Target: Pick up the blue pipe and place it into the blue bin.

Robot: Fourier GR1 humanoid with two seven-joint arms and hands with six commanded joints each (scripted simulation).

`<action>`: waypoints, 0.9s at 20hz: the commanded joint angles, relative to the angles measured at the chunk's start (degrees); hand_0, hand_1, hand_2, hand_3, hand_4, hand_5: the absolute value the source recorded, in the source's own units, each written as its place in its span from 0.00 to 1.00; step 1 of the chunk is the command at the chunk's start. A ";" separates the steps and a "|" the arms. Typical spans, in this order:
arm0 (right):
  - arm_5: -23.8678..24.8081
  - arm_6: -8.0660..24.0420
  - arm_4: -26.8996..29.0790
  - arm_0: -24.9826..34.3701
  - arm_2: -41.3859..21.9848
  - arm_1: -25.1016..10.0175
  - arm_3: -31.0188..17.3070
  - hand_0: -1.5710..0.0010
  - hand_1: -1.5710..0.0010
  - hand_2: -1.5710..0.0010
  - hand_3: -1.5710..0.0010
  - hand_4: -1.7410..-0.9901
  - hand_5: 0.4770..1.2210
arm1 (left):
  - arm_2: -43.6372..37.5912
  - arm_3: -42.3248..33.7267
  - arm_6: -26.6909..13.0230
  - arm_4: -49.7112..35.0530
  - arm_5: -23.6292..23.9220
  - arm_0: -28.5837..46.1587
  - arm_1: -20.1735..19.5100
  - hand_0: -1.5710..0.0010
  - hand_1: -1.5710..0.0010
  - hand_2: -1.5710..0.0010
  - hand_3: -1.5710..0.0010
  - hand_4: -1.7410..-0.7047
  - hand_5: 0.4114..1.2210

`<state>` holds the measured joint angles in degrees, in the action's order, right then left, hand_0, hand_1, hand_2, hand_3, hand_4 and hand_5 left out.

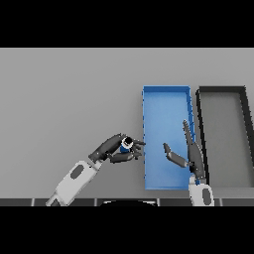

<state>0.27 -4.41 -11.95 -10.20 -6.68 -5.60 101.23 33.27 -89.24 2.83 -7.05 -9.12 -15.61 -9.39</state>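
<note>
The blue pipe, short with a pale open end, is held in my left hand, whose fingers and thumb curl round it. The hand and pipe hover just left of the blue bin, close to its left wall near the front half. The bin is a long rectangular tray running away from me, right of centre. My right hand is over the bin's right front part, fingers straight and pointing away, thumb spread to the left, holding nothing.
A black bin with a grey floor stands directly right of the blue bin, the two nearly touching. Grey tabletop stretches to the left and behind the bins.
</note>
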 commanded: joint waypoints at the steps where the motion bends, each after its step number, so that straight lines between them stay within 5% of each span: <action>1: 0.30 0.30 -0.41 -0.91 -0.54 0.45 1.15 1.00 1.00 1.00 1.00 0.75 0.17 | 0.40 -0.70 0.01 0.32 0.48 0.37 0.35 0.00 0.00 0.00 0.05 0.00 1.00; 4: -5.95 -2.14 8.66 0.09 0.27 -0.13 3.94 1.00 1.00 1.00 1.00 0.73 0.18 | 0.59 -0.56 -1.12 0.75 0.72 0.09 0.69 0.00 0.00 0.00 0.05 0.00 1.00; 6: -12.00 -1.30 15.41 -0.10 0.36 -3.81 9.16 1.00 1.00 1.00 1.00 0.68 0.13 | 0.62 -0.15 -0.56 0.94 0.52 -0.03 0.91 0.00 0.00 0.00 0.05 0.00 1.00; 12: -20.35 14.42 25.95 9.46 -3.77 -12.22 17.62 1.00 1.00 1.00 1.00 0.57 0.03 | 0.59 -0.59 -0.39 1.56 0.13 -0.56 0.57 0.00 0.00 0.00 0.05 0.00 1.00; 18: -24.28 21.38 25.39 20.68 -9.64 -12.62 15.87 1.00 1.00 1.00 1.00 0.60 0.06 | 0.21 -0.88 -1.15 1.23 -0.39 -0.83 0.45 0.00 0.00 0.00 0.05 0.00 1.00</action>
<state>-23.99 17.10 13.42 10.55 -16.34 -18.17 117.10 33.47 -90.12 1.65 -5.91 -9.60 -16.49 -8.93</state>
